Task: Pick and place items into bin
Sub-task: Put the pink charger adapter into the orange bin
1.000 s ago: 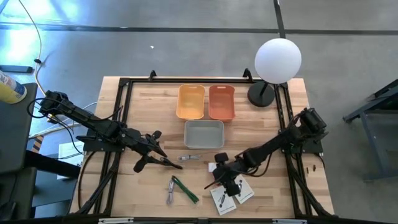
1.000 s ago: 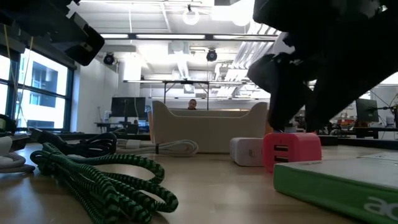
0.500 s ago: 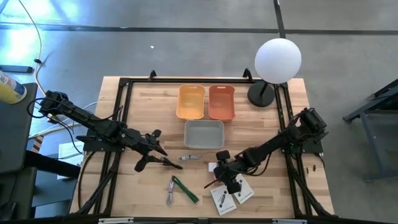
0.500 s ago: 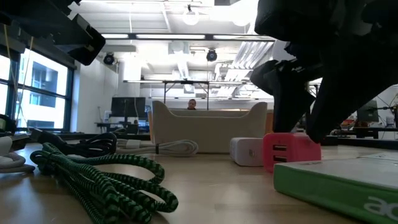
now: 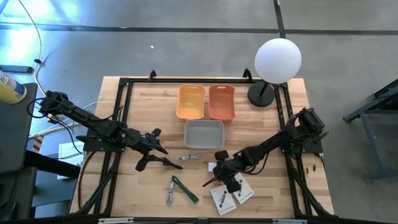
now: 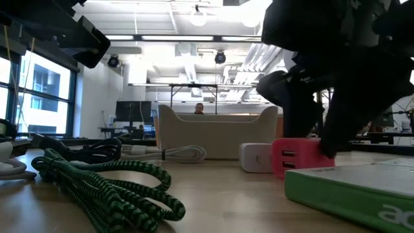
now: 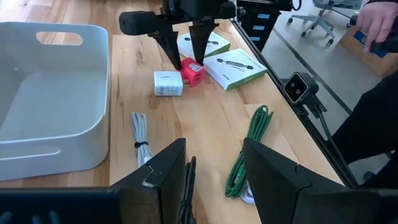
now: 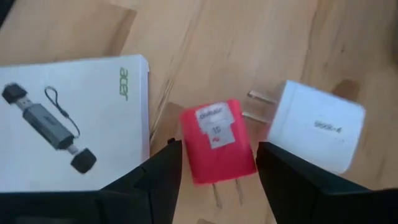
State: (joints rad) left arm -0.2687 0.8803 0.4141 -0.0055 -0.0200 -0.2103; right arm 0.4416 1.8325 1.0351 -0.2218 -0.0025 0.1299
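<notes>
The red cube (image 8: 217, 142) lies on the table between the white cube (image 8: 317, 134) and a white flat packet (image 8: 68, 130). My right gripper (image 8: 217, 180) is open and stands over the red cube from above, one finger on either side. A second packet (image 7: 202, 43) lies behind the first. My left gripper (image 7: 214, 186) is open and holds nothing; it hovers near the table's left side (image 5: 166, 157). A white cable (image 7: 142, 134) and a green braided cable (image 7: 249, 146) lie before it. The grey bin (image 5: 204, 134) sits mid-table. My right gripper reaches down from above with a finger (image 8: 165, 171) on each side of the red cube's body (image 8: 189, 149). Whether the fingers touch it, I cannot tell. The cube rests flat on the table, prongs toward the wrist.
A yellow bin (image 5: 191, 101) and an orange bin (image 5: 221, 102) stand behind the grey one. A globe lamp (image 5: 278, 59) stands at the far right corner. A person's hand (image 7: 379, 22) shows beyond the table. Bare wood lies between the cables and the grey bin.
My right gripper has come down a little over the red cube, and its fingers now reach lower along the cube's sides. The left arm has kept still.
</notes>
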